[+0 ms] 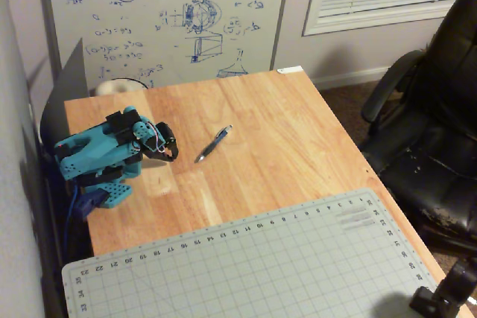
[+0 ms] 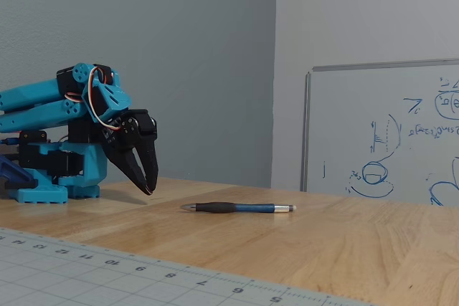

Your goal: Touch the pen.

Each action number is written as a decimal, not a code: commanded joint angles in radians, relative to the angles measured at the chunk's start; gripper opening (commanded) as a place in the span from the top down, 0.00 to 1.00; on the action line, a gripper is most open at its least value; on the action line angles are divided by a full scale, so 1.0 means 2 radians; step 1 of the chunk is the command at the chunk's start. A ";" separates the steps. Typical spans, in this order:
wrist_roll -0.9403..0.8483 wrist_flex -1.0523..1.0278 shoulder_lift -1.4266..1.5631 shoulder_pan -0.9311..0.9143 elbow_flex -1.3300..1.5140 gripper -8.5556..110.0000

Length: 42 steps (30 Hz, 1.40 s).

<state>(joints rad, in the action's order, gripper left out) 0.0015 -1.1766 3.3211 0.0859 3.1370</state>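
A folded arm [image 1: 97, 156] of glossy blue printed plastic sits on the left end of a wooden table [image 1: 298, 132] with a warm, streaked grain; seen from the side, red, white and orange wires loop over its wrist; its black gripper [image 2: 150, 190] points down with the two tapered fingers drawn together to a near point, holding nothing, the tip hovering just above the wood. To the right of the gripper, a short gap away and not touching it, the pen [image 1: 214, 144] lies flat on the table; it is slim, with a dark rubbery grip, a blue barrel and silvery ends. Nearer the camera than the pen, a pale green cutting mat [image 1: 253, 266] carries a fine grid and a numbered ruler edge. Behind the table stands a whiteboard [image 1: 168, 16] of blue sketches and illegible formulas; at far right, a black, cracked leather chair [image 1: 436, 121].
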 commanded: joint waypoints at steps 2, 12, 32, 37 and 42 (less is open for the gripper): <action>-0.002 -0.002 0.013 0.004 -0.007 0.92; 0.000 0.061 0.002 0.006 -0.043 0.92; -0.002 0.264 -0.706 0.047 -0.445 0.92; -0.002 0.265 -0.787 0.047 -0.520 0.92; -0.002 0.265 -0.838 0.048 -0.570 0.92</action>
<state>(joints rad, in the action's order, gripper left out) 0.0046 -0.6627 1.6613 0.1733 2.1307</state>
